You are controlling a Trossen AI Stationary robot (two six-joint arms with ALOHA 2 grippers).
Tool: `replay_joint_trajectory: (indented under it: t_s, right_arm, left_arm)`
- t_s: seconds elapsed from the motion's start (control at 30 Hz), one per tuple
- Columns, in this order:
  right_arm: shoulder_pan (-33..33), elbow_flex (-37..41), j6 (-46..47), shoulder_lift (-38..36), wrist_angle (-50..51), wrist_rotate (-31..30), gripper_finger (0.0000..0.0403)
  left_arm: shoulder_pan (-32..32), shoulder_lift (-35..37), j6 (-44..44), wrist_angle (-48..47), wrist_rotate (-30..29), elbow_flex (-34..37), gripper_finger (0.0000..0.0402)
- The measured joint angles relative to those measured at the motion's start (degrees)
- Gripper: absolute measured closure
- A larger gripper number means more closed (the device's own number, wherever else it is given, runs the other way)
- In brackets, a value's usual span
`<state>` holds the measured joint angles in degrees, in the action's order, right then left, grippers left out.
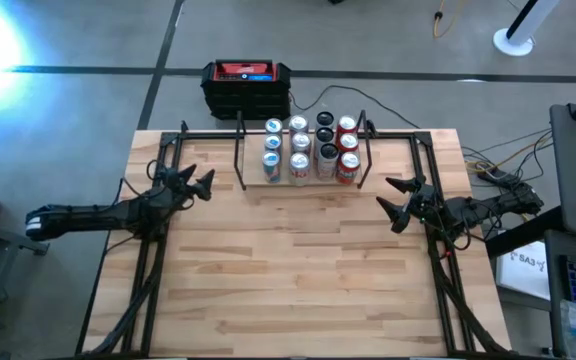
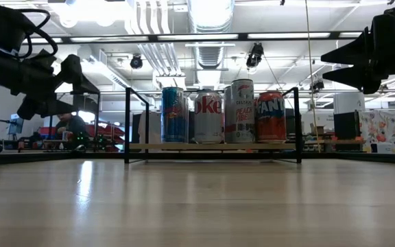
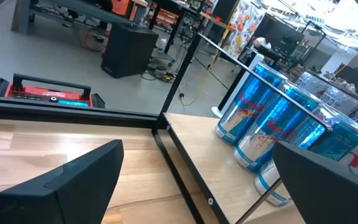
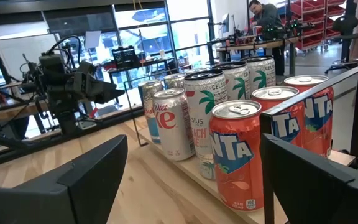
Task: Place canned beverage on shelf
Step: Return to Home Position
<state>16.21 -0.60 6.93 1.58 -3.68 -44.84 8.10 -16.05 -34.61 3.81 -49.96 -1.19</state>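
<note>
The wooden worktop (image 1: 298, 270) is bare across its near half. An arm reaches in from each side. The left gripper (image 1: 207, 185) hovers above the left part of the worktop, its jaws released and holding nothing. The right gripper (image 1: 384, 193) hovers above the right part, jaws likewise released and empty. Both are clear of the shelf (image 2: 211, 146), which stands between them at the middle of the far edge. On the floor just beyond it sits a black box with a red top (image 1: 247, 85). The canned beverages stand upright on the shelf in near-to-far rows. From left to right these are blue cans (image 1: 272, 145), silver Diet Coke cans (image 2: 208, 118), white Celsius cans (image 2: 242, 110) and orange Fanta cans (image 2: 271, 116).
</note>
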Motion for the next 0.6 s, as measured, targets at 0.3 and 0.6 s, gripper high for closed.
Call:
replay_joint_trajectory:
  t_s: [0.3,0.6]
  right_arm:
    - [0.00,0.00,0.05,0.00,0.00,0.00,0.0054]
    - [0.00,0.00,0.08,0.00,0.00,0.00,0.0054]
  left_arm:
    - [-0.01,-0.38,0.01,-0.04,-0.01,-0.07,0.0003]
    - [0.00,-0.39,0.01,-0.04,0.00,-0.10,0.0003]
